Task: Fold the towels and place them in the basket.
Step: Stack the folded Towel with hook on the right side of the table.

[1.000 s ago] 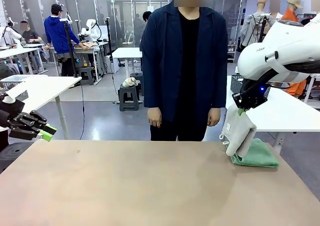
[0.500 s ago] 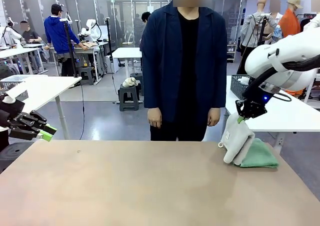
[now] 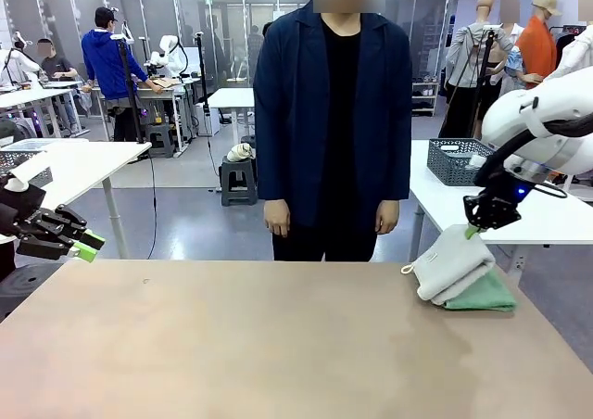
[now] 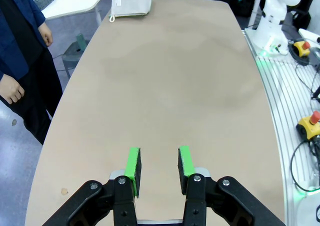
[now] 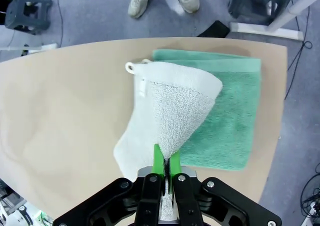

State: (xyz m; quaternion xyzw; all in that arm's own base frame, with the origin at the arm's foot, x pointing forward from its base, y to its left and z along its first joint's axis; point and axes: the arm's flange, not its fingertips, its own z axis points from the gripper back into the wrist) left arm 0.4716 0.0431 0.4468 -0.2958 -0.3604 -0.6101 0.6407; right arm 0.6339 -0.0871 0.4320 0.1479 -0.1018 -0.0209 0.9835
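- From the right wrist view I read the grip: my right hand [image 5: 165, 162] is pinched tight on a raised fold of the cream-white towel [image 5: 165, 111], draped over the folded mint green towel [image 5: 230, 111].
- The front view adds the setting: both towels sit at the counter's [image 3: 278, 345] right far edge, the right arm reaching down from the right.
- The dark grey basket [image 3: 456, 159] stands on a white side table behind.
- My left hand [image 4: 158, 166] hovers level over bare counter, fingers parted, empty.
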